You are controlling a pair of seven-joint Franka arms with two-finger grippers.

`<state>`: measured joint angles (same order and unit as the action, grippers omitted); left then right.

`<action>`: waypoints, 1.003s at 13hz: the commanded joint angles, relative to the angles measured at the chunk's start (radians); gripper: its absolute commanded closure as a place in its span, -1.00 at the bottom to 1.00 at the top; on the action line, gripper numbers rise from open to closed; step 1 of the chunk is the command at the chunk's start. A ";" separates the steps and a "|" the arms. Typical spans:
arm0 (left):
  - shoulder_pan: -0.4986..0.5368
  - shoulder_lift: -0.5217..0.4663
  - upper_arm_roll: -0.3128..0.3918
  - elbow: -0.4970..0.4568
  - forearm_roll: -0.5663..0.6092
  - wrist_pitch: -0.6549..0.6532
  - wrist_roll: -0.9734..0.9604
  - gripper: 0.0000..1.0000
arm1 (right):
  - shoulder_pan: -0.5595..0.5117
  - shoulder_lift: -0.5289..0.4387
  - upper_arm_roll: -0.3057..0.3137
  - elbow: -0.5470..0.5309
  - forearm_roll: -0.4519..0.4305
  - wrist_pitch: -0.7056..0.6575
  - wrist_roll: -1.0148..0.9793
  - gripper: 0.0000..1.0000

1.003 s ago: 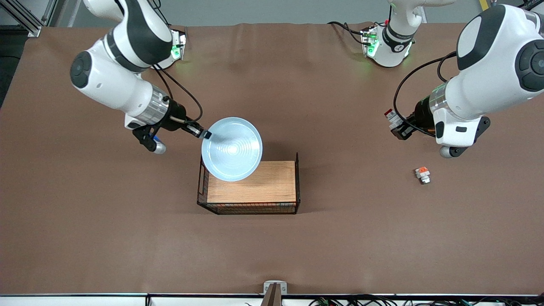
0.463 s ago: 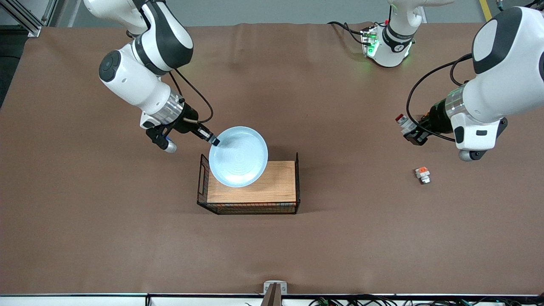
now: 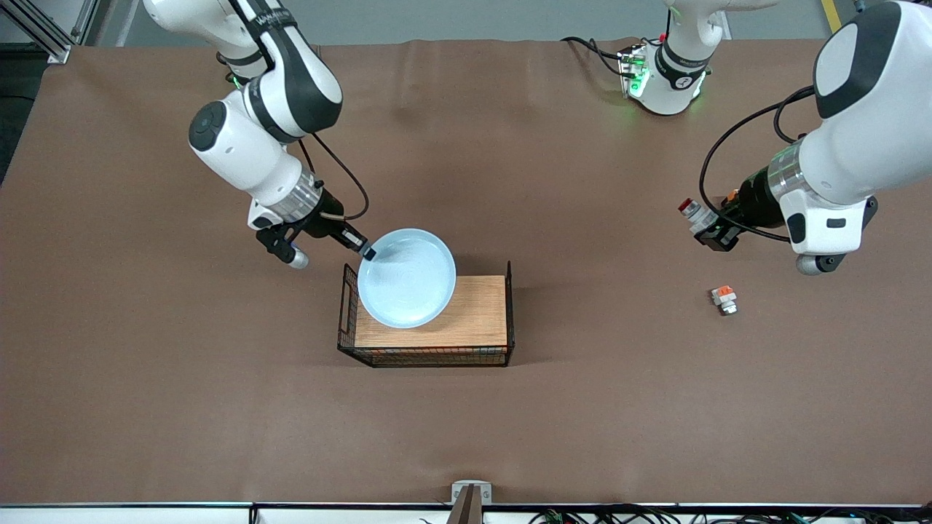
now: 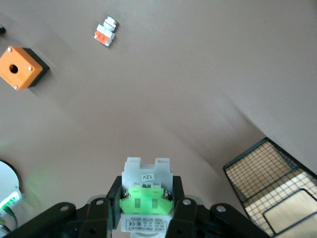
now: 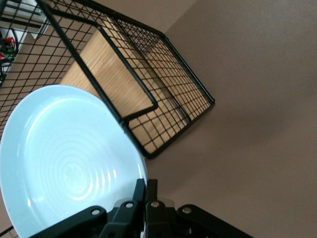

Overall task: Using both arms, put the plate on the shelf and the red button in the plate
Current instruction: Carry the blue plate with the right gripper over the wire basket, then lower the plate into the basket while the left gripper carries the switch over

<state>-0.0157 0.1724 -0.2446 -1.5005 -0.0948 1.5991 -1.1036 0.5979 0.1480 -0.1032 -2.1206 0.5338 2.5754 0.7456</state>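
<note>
The right gripper (image 3: 366, 252) was clamped on the rim of the plate (image 3: 407, 279), fingers pinched tight at the edge toward the right arm's end of the table, and the plate hung over the wire basket (image 3: 510, 313), covering the part of its wooden floor (image 3: 477, 316) that lies toward that same end. In the right wrist view the plate (image 5: 64, 158) sat tilted above the basket's handle bar (image 5: 124, 94), apparently not yet seated. The drop looked close to straight down, with the handle the one thing to clear.

Over at the left arm's end, the left gripper (image 3: 700, 222) was shut on the red button (image 3: 690, 210), held above bare table with its red cap aimed toward the basket. From the left wrist the button (image 4: 146, 191) showed its green patch between the fingers, and the basket (image 4: 257, 173) lay well apart. The orange-patched block (image 3: 724, 298) and the orange box (image 4: 20, 67) rested untouched on the table.
</note>
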 commanded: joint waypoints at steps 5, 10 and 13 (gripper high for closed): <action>-0.023 -0.005 -0.033 0.034 0.006 -0.004 -0.153 1.00 | 0.033 0.077 -0.010 0.005 0.015 0.114 -0.017 0.95; -0.039 -0.002 -0.033 0.037 0.006 -0.004 -0.202 0.99 | 0.046 0.128 -0.010 0.048 0.023 0.124 -0.003 0.94; -0.055 0.006 -0.035 0.071 0.006 -0.004 -0.271 1.00 | 0.046 0.133 -0.010 0.054 0.025 0.121 -0.002 0.89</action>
<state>-0.0590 0.1718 -0.2761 -1.4642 -0.0948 1.5995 -1.3291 0.6299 0.2625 -0.1031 -2.0882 0.5349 2.6961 0.7421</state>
